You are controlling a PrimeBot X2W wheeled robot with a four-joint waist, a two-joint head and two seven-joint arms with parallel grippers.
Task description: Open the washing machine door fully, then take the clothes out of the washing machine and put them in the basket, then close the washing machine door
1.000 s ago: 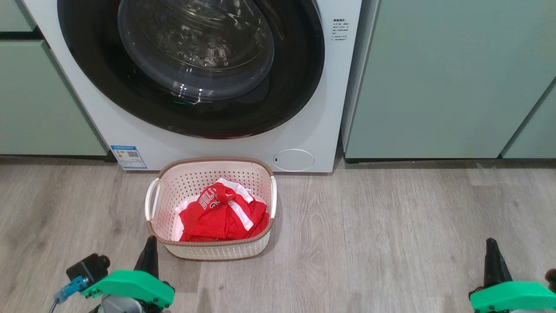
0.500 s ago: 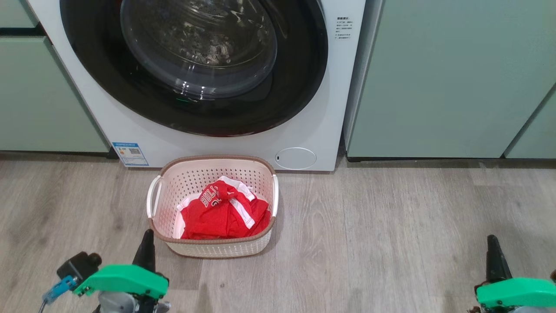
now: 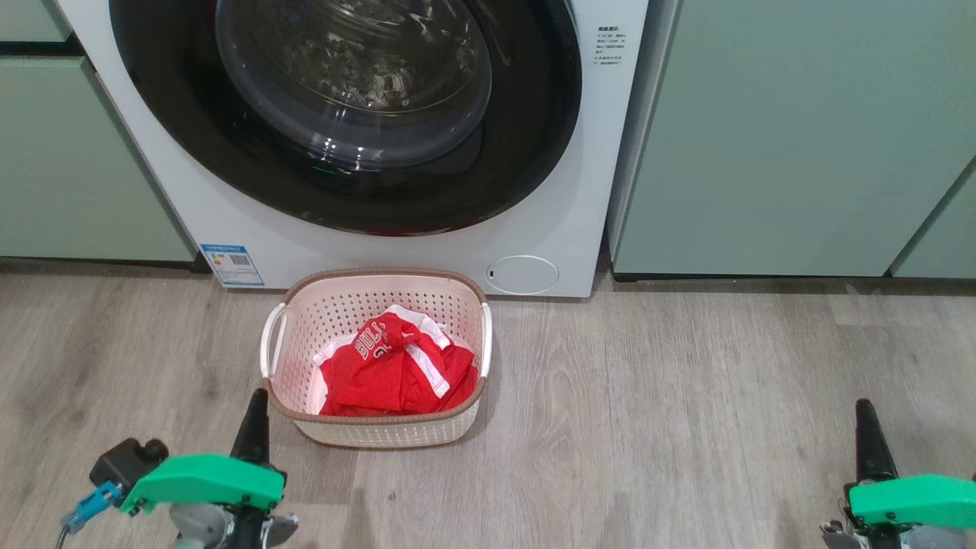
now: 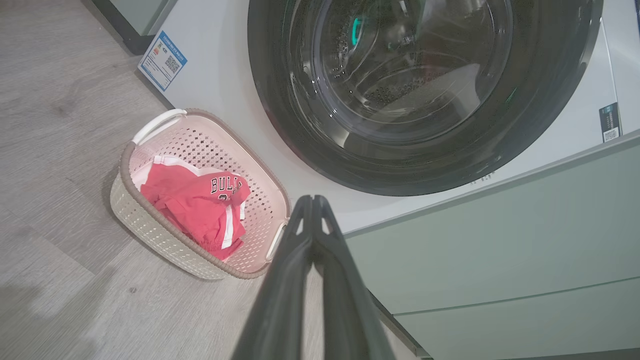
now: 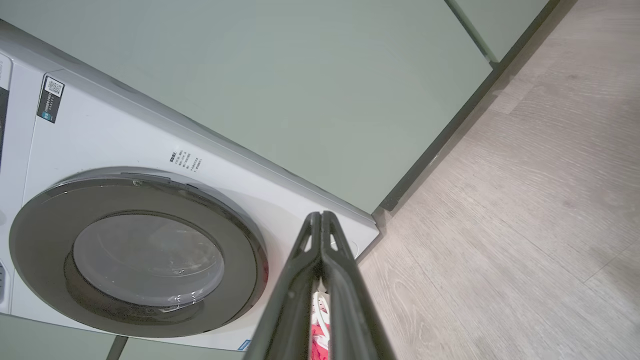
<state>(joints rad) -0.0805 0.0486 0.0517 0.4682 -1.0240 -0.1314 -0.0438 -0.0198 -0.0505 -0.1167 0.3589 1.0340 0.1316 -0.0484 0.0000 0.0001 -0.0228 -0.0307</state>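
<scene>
Starting at the left, the left tool (image 3: 255, 419) is held high above the floor (image 3: 686, 427), its two dark fingers pressed together with nothing between them. The basket (image 3: 381, 436) stands just ahead of this tool and slightly to its right, apart from it, with its near rim well below the fingertips. Its two white handles face left and right, so its long axis is judged to run across the robot's front. The clothes (image 3: 389, 374), red with white trim and "BULLS" lettering, lie bunched inside the basket, toward its right half.

Behind the basket stands the washing machine (image 3: 602, 191), between pale green cabinets (image 3: 762, 137). The washing machine door (image 3: 534, 122) appears seated flat against the white front. Whether it is latched cannot be told. No red cloth is visible through the glass bowl.

The right tool (image 3: 865, 427) sits at the far right, also closed and empty, well apart from the basket and offset to the right of the door.

The relation that governs any further move is that the door lies ahead of and above both tools, nearer the left one. With the clothes in the basket and the door apparently shut, the task is judged complete or nearly so. Should a final push be required, the left arm has the shorter reach.
</scene>
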